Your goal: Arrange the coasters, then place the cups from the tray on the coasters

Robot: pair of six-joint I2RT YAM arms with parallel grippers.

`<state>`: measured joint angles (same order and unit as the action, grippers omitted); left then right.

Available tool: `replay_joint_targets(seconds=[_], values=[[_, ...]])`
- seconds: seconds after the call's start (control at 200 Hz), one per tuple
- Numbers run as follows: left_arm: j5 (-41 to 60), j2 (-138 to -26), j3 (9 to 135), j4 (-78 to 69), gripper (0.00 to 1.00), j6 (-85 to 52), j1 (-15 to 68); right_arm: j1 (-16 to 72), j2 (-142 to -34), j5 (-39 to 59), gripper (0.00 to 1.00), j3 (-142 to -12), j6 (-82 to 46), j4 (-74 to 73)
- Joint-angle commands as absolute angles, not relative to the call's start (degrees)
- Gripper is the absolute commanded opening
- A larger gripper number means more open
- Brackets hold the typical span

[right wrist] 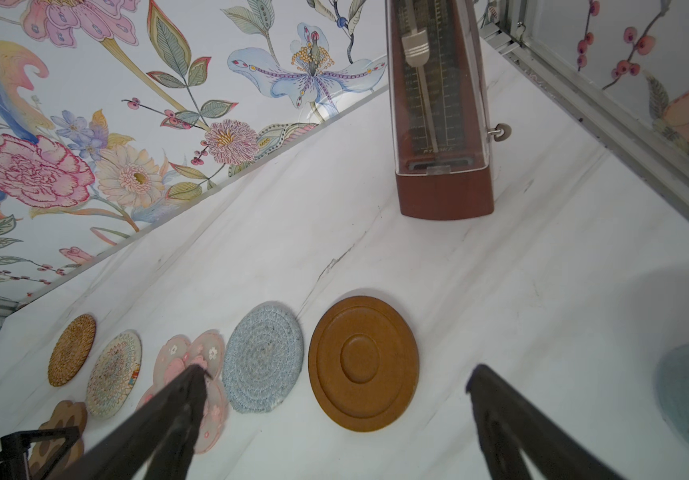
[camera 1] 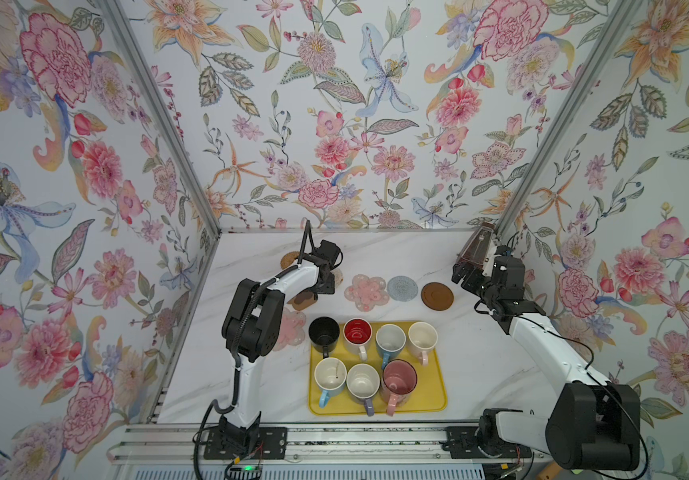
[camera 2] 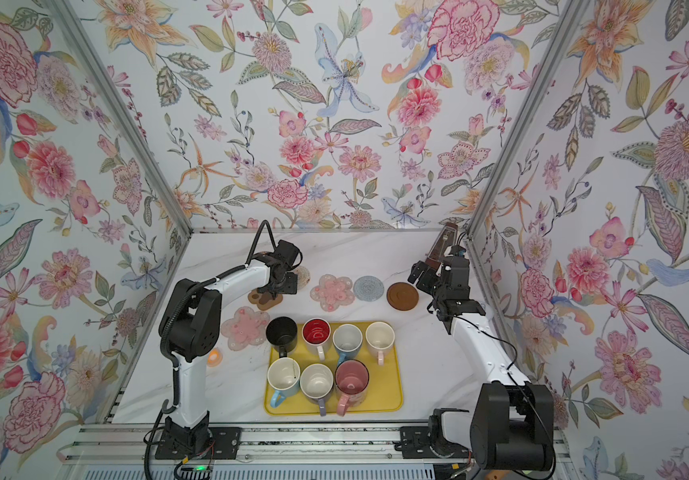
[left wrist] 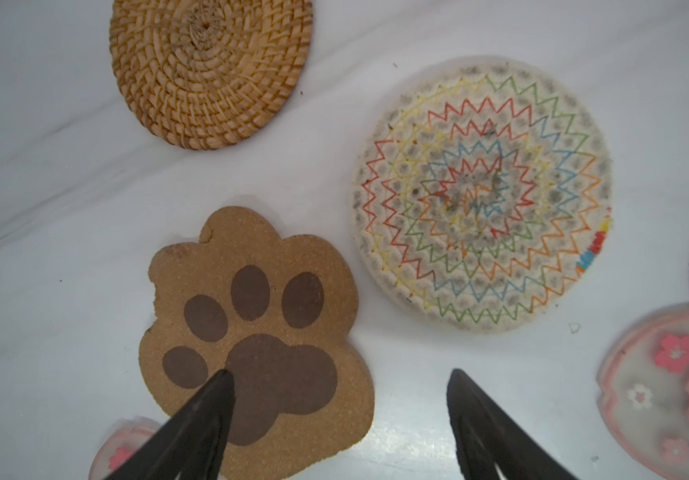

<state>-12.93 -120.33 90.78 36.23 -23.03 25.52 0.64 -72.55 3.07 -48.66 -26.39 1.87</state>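
All views | left hand (left wrist: 340,376) wide, empty | one fingertip (left wrist: 218,386) over paw coaster (left wrist: 259,332) | cream woven coaster (left wrist: 482,195) just beyond it | right hand (right wrist: 336,370) wide, empty, dark brown disc coaster (right wrist: 363,361) ahead of it | seven cups (camera 1: 390,340) on yellow tray (camera 1: 434,399), well behind both hands

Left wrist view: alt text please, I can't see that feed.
The open left gripper hangs over the white table, one fingertip over the brown paw coaster. Beyond lie a woven tan coaster and a cream zigzag-stitched coaster, apart; pink flower coasters show at two edges.
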Motion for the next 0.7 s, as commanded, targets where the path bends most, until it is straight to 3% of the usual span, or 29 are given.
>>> replay_joint_targets(seconds=[0.0, 0.696], values=[[-14.9, -122.2, 93.1, 38.0, 0.82, -23.9, 25.7, 0.3, -71.6, 3.6, 0.99, -48.1, -26.8, 2.3], [-16.5, -126.2, 94.9, 38.2, 0.82, -24.4, 25.0, -1.0, -70.3, 3.7, 0.99, -47.7, -26.6, 3.3]])
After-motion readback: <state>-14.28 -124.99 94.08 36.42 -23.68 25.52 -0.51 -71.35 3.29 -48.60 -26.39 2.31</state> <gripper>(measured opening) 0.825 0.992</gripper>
